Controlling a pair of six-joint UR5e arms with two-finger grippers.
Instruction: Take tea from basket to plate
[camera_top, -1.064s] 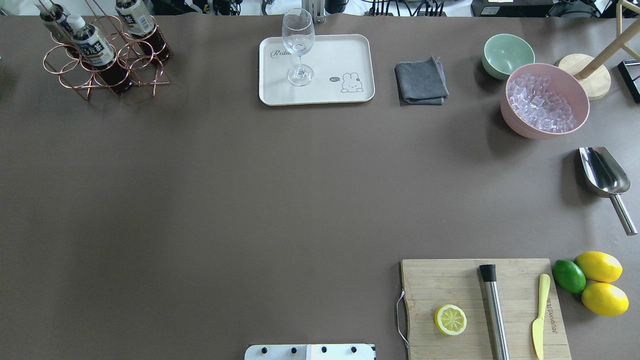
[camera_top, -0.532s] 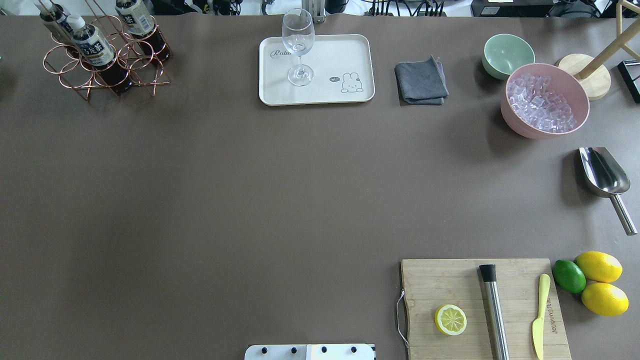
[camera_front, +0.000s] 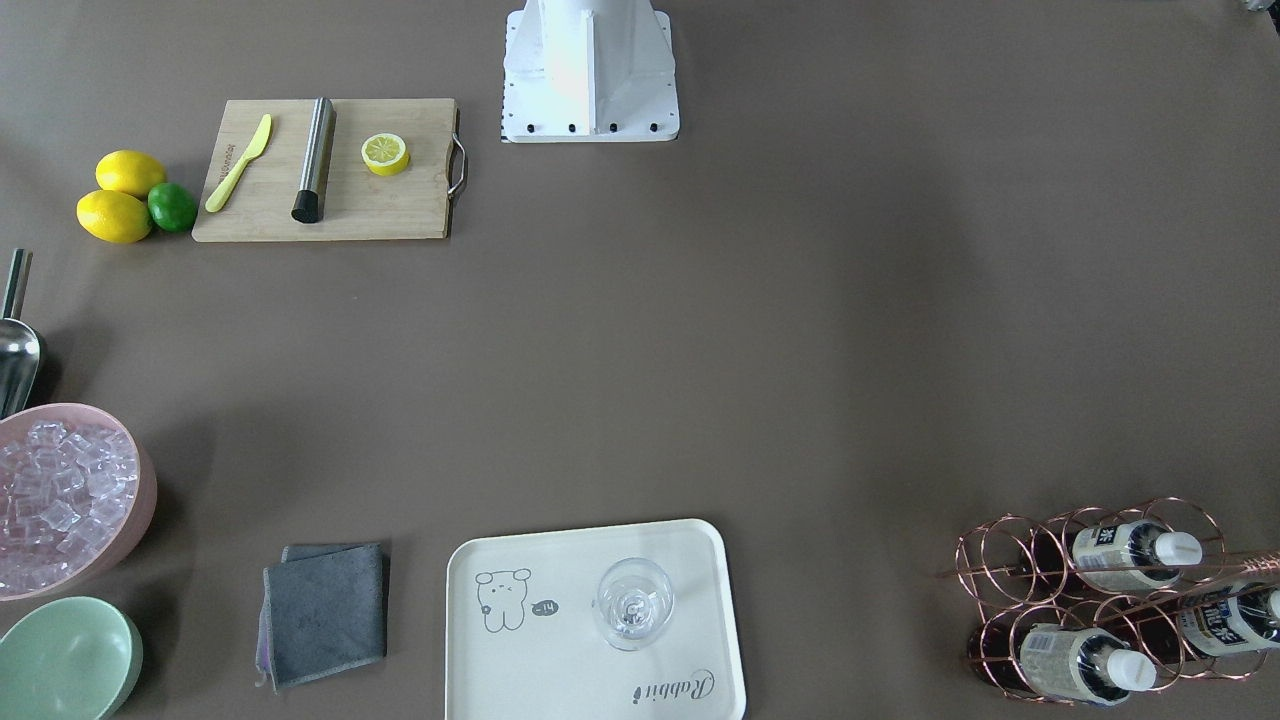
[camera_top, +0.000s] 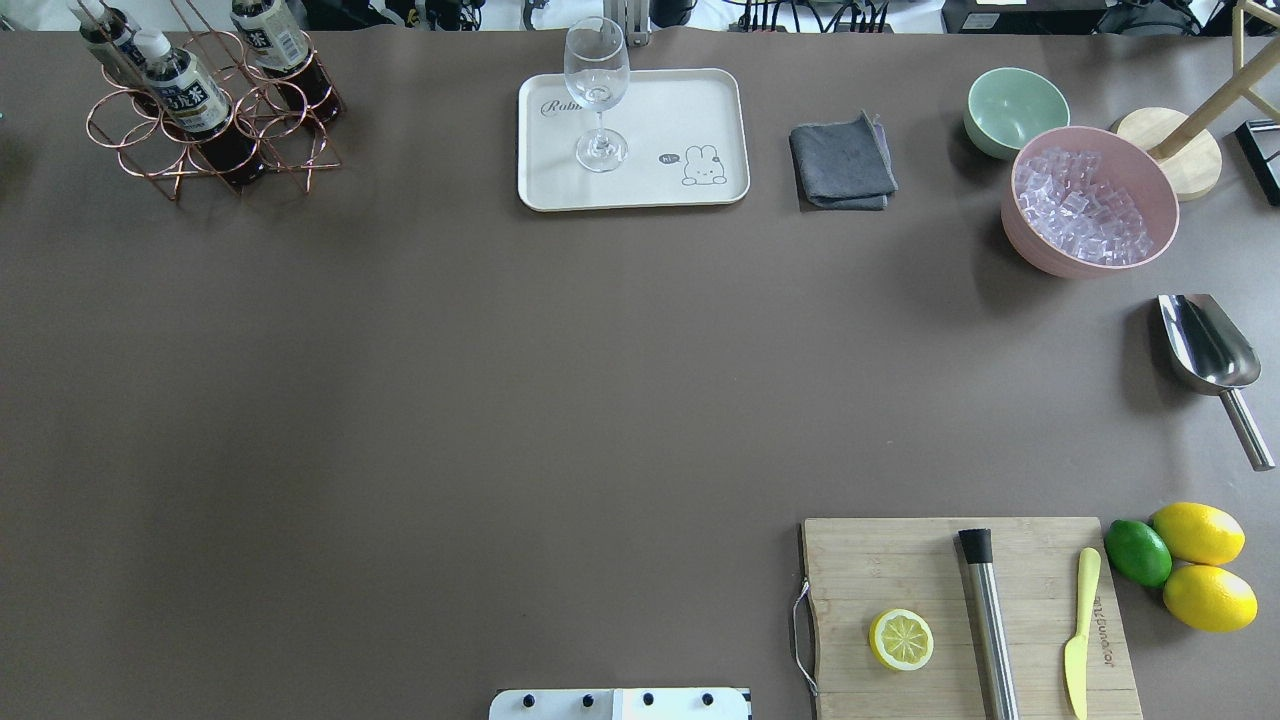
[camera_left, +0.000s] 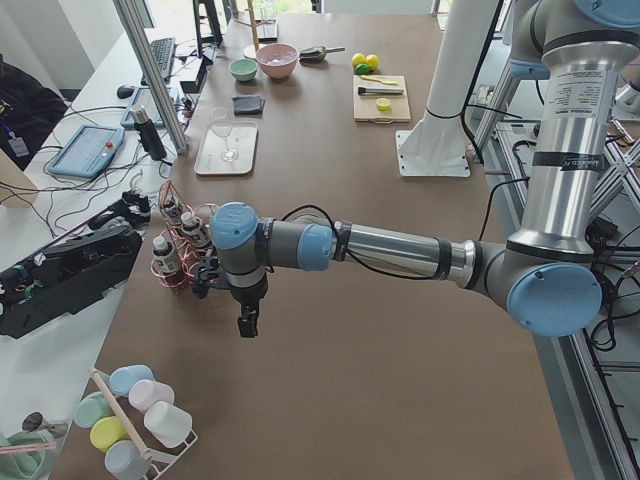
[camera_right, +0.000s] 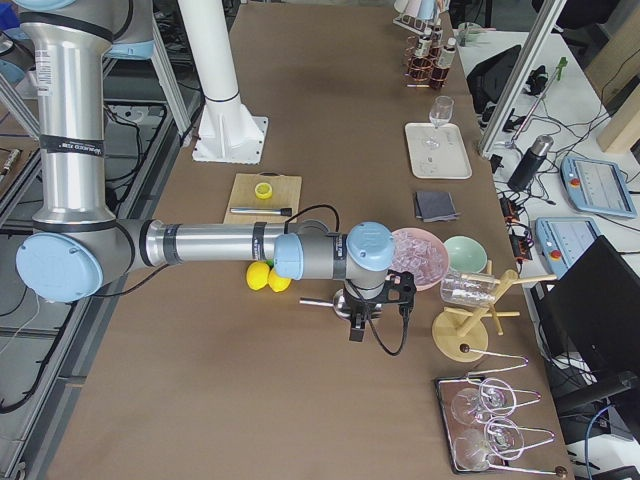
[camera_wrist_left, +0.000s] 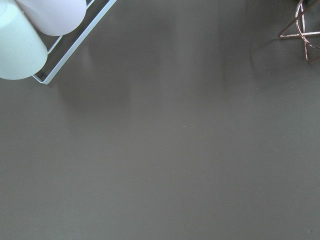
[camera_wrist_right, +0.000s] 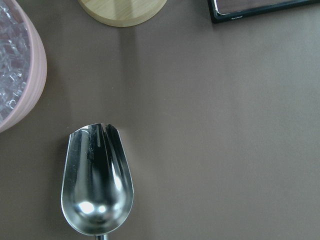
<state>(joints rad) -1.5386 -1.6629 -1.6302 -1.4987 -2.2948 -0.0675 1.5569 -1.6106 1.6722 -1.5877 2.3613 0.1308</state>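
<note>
Three tea bottles with dark liquid and white caps stand in the copper wire basket at the far left corner; the basket also shows in the front view. The cream plate with "Rabbit" script sits at the far middle and carries a wine glass. My left gripper shows only in the exterior left view, hanging well above the table just beside the basket. My right gripper shows only in the exterior right view, above the metal scoop. I cannot tell whether either is open or shut.
A grey cloth, a mint-green bowl and a pink bowl of ice lie right of the plate. The scoop, a cutting board with tools, and lemons are at the right. A cup rack lies near the left gripper.
</note>
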